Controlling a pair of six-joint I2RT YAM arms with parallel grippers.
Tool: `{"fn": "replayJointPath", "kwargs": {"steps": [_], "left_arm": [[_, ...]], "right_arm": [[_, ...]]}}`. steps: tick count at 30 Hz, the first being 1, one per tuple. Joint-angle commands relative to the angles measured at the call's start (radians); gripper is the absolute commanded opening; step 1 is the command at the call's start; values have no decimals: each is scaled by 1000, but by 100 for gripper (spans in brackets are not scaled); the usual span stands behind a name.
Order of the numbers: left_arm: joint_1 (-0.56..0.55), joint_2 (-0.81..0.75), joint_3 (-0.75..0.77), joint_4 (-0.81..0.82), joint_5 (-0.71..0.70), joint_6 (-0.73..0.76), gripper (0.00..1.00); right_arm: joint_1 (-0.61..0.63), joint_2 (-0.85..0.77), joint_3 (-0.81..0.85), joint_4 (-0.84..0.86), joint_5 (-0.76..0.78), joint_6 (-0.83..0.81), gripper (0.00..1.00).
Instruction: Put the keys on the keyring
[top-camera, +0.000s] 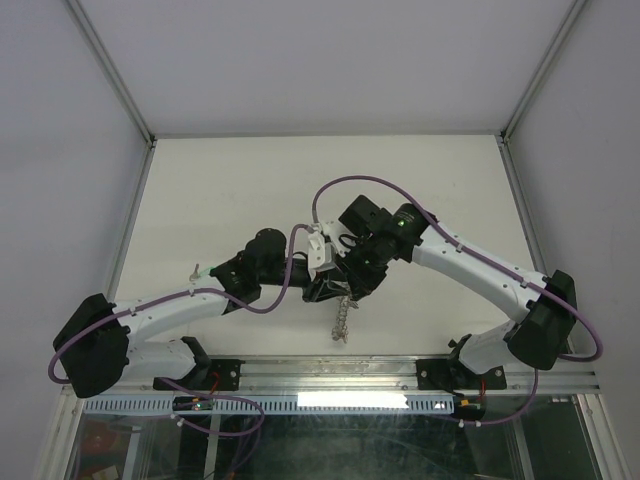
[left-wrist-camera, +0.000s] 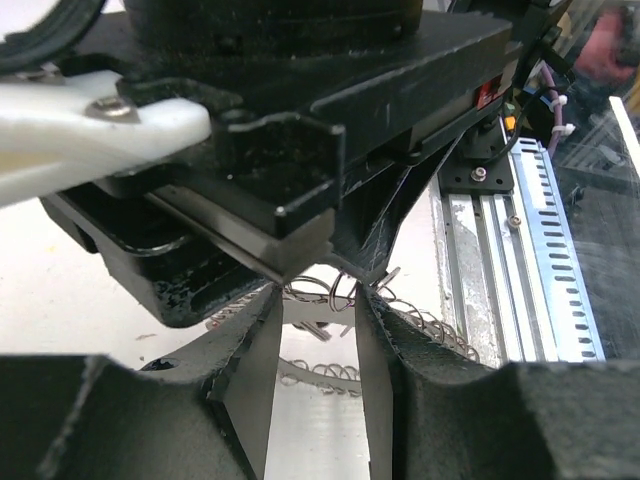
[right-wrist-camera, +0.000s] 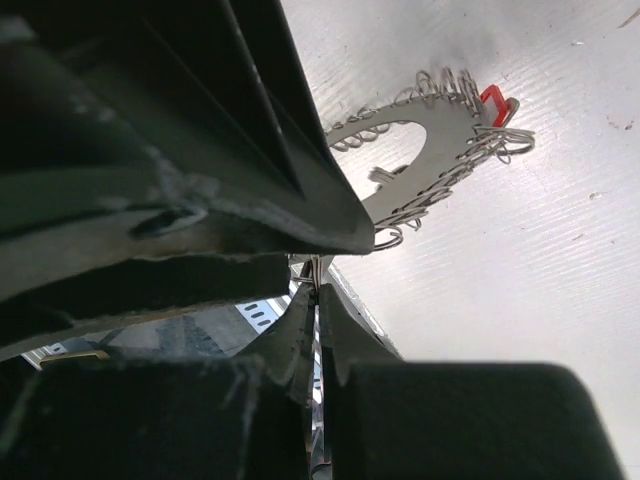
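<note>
The keyring (top-camera: 342, 320) hangs edge-on above the table, just below where my two grippers meet. In the right wrist view the keyring (right-wrist-camera: 440, 140) is a flat grey ring with a fringe of wire loops, and a red key head (right-wrist-camera: 493, 100) sticks out at its far rim. My right gripper (right-wrist-camera: 318, 290) is shut on a thin wire loop at the ring's near edge. My left gripper (left-wrist-camera: 320, 292) has its jaws partly apart, with fringe loops showing in the gap between the tips. The keyring (left-wrist-camera: 318, 372) lies beyond them. Other keys are too small to tell apart.
The right gripper's black body (left-wrist-camera: 300, 150) fills the top of the left wrist view, close above my left fingers. An aluminium rail (top-camera: 330, 372) runs along the table's near edge. The white table (top-camera: 250, 190) is bordered by frame posts at the back corners.
</note>
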Motion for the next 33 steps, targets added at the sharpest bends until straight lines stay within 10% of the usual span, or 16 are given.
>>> {"fn": "replayJointPath", "kwargs": {"steps": [1, 22, 33], "left_arm": [[-10, 3, 45, -34, 11, 44, 34], [-26, 60, 73, -41, 71, 53, 25], [-34, 75, 87, -58, 83, 62, 0]], "right_arm": [[10, -40, 20, 28, -9, -9, 0], [13, -54, 10, 62, -19, 2, 0], [13, -69, 2, 75, -17, 7, 0]]}}
